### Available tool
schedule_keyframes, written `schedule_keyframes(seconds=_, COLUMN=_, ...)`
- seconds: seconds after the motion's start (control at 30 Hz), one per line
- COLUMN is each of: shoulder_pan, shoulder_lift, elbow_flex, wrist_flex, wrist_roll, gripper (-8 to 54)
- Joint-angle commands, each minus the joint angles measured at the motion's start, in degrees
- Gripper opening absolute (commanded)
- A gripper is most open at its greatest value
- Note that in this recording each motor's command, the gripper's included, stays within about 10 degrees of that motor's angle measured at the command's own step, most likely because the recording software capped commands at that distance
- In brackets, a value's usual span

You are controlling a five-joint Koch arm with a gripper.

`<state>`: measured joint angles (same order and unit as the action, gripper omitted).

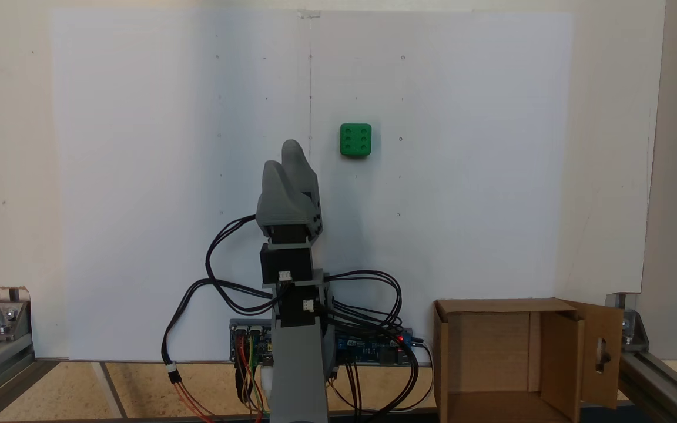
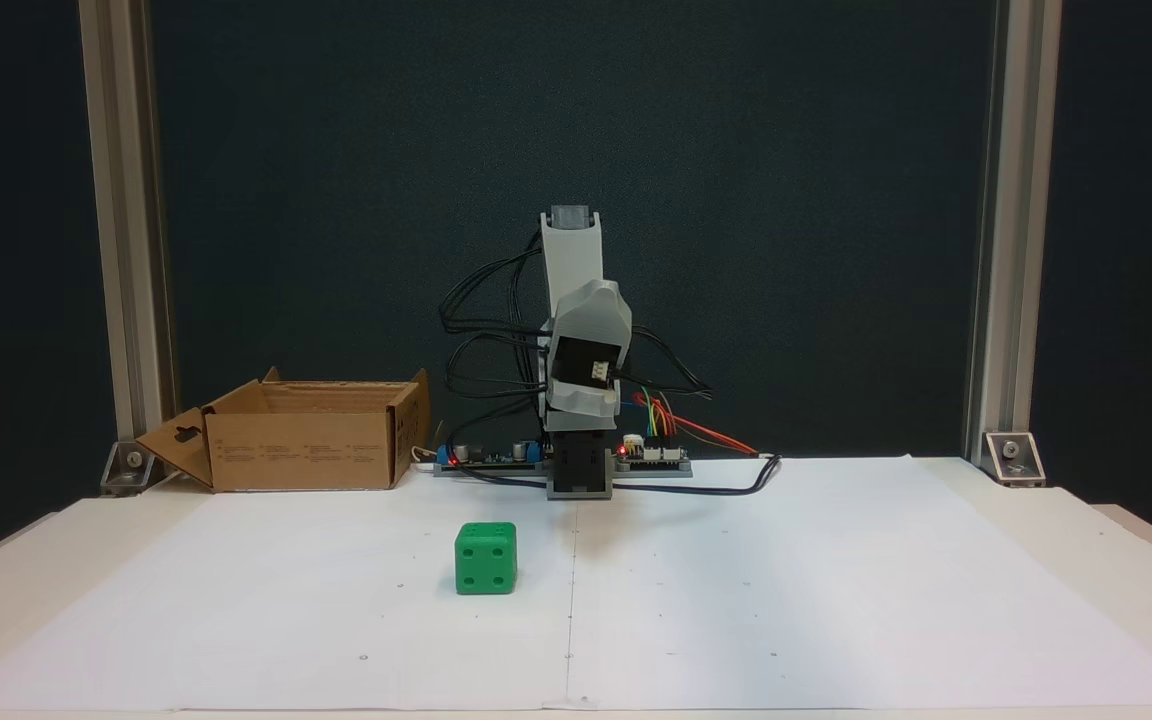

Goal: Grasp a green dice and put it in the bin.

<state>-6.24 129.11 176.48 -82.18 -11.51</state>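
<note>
On the white paper-covered worktop (image 2: pixel 836 600), a small glossy green plastic dice (image 1: pixel 355 140) with rounded corners and sunken pips sits free, well apart from the brown corrugated cardboard bin (image 2: pixel 306 440). Folded near its base, the grey plastic gripper (image 1: pixel 292 155) has jaws partly open, likely awaiting its reach.

Green dice (image 1: pixel 355 140) apart from bin (image 1: pixel 450 364)

Green dice (image 2: pixel 485 558) on table (image 2: pixel 836 600), well apart from bin (image 2: pixel 306 450).
</note>
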Motion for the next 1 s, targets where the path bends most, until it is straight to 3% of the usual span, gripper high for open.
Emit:
schedule_keyframes(seconds=0.0, shoulder_pan=-0.62, shoulder_lift=6.42, elbow_flex=2.46, wrist_flex=-2.55, wrist_roll=1.58, gripper=42.9)
schedule_keyframes(seconds=0.53, shoulder_pan=0.88, shoulder_lift=6.33, elbow_flex=-18.11, wrist_flex=31.90, wrist_roll=2.81, gripper=43.7)
schedule_keyframes(seconds=0.97, shoulder_pan=10.55, shoulder_lift=6.24, elbow_flex=-40.52, wrist_flex=82.07, wrist_roll=8.70, gripper=43.9)
